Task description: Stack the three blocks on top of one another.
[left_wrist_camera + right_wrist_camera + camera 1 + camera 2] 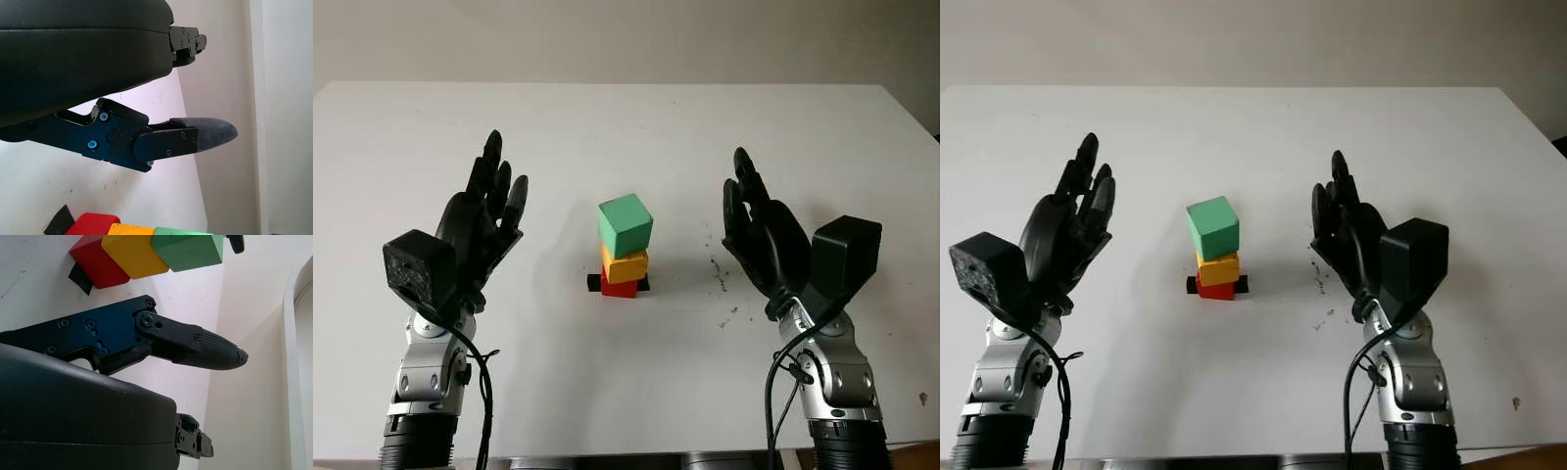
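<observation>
**Left eye view: three blocks stacked, both hands clear**

Left eye view shows the red block (619,286) on the white table (626,127), the yellow block (625,264) on it, and the green block (626,224) on top, turned a little askew from the two below. A strip of black tape (594,283) shows on the table at the base of the tower. The stack stands between the two hands and well apart from the fingertips of each. The left hand (480,230) is raised beside it, fingers extended and holding nothing; the right hand (759,233) mirrors it on the other side, likewise empty with fingers extended.

Judged from this arrangement, the stacking is complete; what remains, if anything, is to withdraw the arms without disturbing the tower.

Right wrist view adds a side-on look at the block faces: all three sit face to face alongside one finger (215,350), with no visible gap between them. Left wrist view catches only the edges of the blocks, so contact there is probably the same but cannot be confirmed.
</observation>
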